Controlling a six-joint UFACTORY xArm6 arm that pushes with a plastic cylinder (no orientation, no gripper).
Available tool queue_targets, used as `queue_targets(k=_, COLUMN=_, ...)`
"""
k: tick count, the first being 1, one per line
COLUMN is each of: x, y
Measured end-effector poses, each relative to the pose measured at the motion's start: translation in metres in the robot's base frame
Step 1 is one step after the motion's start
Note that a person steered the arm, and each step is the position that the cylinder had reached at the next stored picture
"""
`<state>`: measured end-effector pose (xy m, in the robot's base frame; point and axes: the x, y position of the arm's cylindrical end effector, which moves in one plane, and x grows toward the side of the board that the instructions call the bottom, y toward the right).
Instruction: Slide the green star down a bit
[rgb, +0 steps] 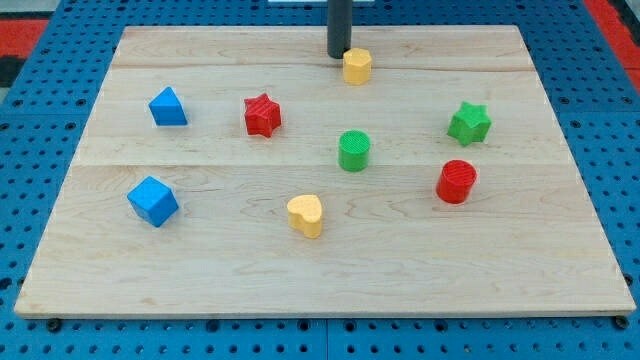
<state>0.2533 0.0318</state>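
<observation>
The green star (469, 123) sits on the view's right side of the wooden board (200, 270), just above and to the right of the red cylinder (456, 182) and well apart from the green cylinder (353, 151) near the middle. I judge it light and rigid, a small hard block that should slide easily on the smooth wood, though its points could make it spin if I catch it off centre. There is nothing to take hold of with (this rig has no pincer at all, only a rod), so I would press on its top edge, square to the middle, to send it straight down.

My tip (339, 55) stands near the view's top, upright, just left of the yellow block (357, 66), close to touching it as far as I can tell. It is well apart from the star, up and to the left, and holds nothing.
</observation>
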Motion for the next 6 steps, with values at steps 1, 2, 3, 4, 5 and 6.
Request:
queue_targets(k=1, x=0.028, y=0.006)
queue_targets(k=2, x=0.049, y=0.006)
queue_targets(k=3, x=0.038, y=0.028)
queue_targets(k=4, x=0.021, y=0.064)
queue_targets(k=5, x=0.021, y=0.118)
queue_targets(k=6, x=0.058, y=0.152)
